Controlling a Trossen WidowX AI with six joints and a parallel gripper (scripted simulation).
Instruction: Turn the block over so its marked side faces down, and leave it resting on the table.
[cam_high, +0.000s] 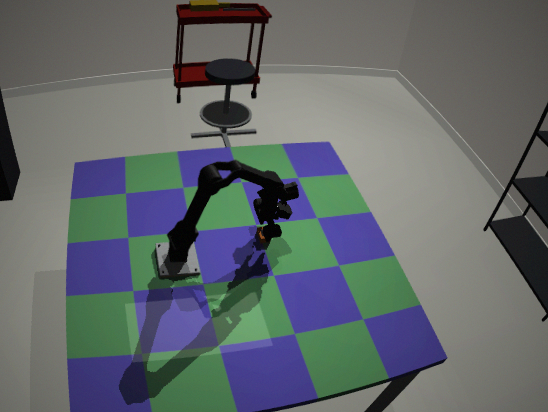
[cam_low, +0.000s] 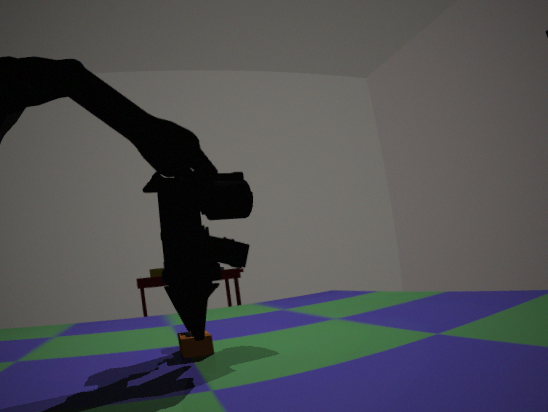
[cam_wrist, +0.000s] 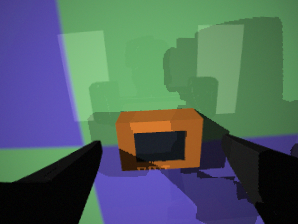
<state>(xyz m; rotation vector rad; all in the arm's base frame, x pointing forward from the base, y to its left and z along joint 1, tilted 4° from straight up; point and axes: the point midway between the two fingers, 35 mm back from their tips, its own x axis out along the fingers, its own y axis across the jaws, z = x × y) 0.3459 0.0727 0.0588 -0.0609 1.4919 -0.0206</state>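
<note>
The block (cam_wrist: 160, 139) is a small orange box with a dark rectangular mark on its upward face. It rests on the checkered table near the middle, where a purple and a green square meet, and also shows in the top view (cam_high: 261, 235) and the exterior view (cam_low: 196, 344). My gripper (cam_wrist: 161, 143) points straight down over it, open, with one finger on each side of the block and a gap to each. In the exterior view the fingertips (cam_low: 195, 331) reach down to the block's top.
The arm's base (cam_high: 176, 260) stands on the table to the left of the block. A black stool (cam_high: 227, 95) and a red cart (cam_high: 220, 47) stand on the floor beyond the table. A dark shelf (cam_high: 525, 210) stands at the right.
</note>
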